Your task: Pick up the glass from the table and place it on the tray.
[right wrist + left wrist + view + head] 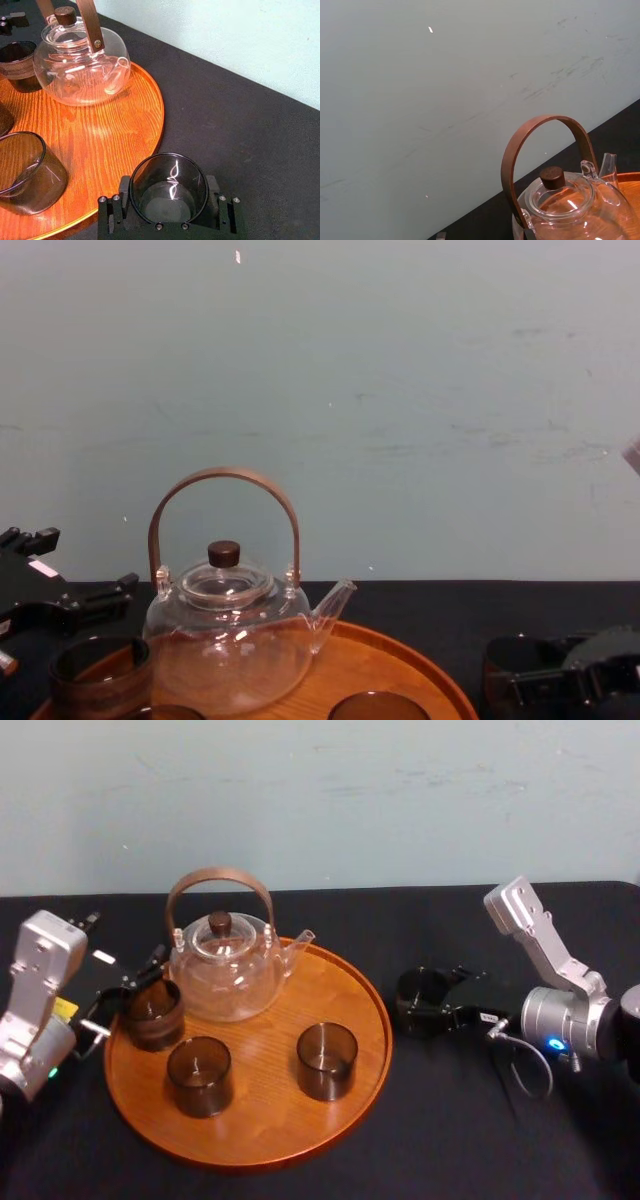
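Note:
A dark smoked glass (pixel 420 992) sits between the fingers of my right gripper (pixel 428 1008), just right of the round wooden tray (pixel 350 990). In the right wrist view the black pads (pixel 123 186) are on both sides of the glass (pixel 169 192), a short way off the tray's rim (pixel 159 107). I cannot tell whether the glass rests on the black table or hangs just above it. My left gripper (pixel 125 998) is open at the tray's left edge, beside another dark glass (pixel 153 1013) standing there.
A clear glass teapot (pixel 225 965) with a brown hoop handle stands at the back of the tray. Two more dark glasses (pixel 200 1075) (pixel 327 1060) stand on the tray's front half. A pale wall rises behind the black table (pixel 470 1120).

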Controlling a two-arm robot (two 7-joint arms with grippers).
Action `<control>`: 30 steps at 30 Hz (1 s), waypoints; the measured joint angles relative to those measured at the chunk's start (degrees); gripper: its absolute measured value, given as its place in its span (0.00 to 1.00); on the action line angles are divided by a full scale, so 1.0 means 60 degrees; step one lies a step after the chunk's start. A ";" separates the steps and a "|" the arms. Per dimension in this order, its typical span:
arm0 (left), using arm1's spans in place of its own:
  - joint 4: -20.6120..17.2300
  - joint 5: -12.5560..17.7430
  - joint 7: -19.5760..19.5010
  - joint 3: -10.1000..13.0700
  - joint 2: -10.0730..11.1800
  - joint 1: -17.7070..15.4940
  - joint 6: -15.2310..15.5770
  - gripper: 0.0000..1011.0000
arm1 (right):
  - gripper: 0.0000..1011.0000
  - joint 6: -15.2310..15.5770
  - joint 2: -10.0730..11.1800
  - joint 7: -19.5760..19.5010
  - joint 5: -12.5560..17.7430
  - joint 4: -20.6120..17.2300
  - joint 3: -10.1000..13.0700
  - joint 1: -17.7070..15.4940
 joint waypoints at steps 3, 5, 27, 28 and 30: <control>0.0000 0.0000 0.0000 0.0000 0.0000 0.0000 0.0000 0.99 | 0.90 0.0000 0.0003 0.0006 0.0008 -0.0001 0.0003 -0.0001; 0.0000 0.0000 0.0000 0.0000 0.0000 0.0000 0.0000 0.99 | 0.89 0.0001 0.0004 0.0007 0.0012 -0.0001 0.0004 -0.0002; 0.0000 0.0000 0.0000 0.0000 0.0000 0.0000 0.0000 0.99 | 0.89 0.0029 0.0261 0.0166 0.0396 -0.0536 0.0332 -0.0220; 0.0000 -0.0001 0.0000 0.0000 0.0000 0.0000 0.0000 0.99 | 0.90 0.0037 0.0308 0.0173 0.0448 -0.0642 0.0375 -0.0246; 0.0001 0.0000 0.0000 0.0000 0.0000 -0.0001 0.0000 0.99 | 0.89 0.0054 0.0388 0.0178 0.0526 -0.0805 0.0441 -0.0286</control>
